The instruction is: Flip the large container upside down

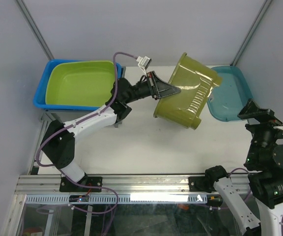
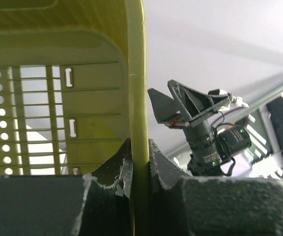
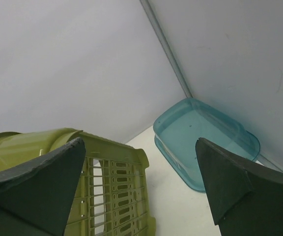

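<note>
top cam: olive slotted basket (image 1: 188, 93) tilted steeply at table centre, long axis far-to-near; left gripper (image 1: 167, 90) on its left edge, right gripper (image 1: 257, 112) well apart; left wrist: jaws clamped on the rim (image 2: 135, 98); right wrist: fingers (image 3: 43, 182) spread, empty; basket lies ahead-left.

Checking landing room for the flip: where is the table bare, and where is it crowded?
Bare table runs across the front, between the tilted olive basket and the base rail. The back is crowded: the lime-green tub sits inside the blue tub on the left, the teal tray on the right.
</note>
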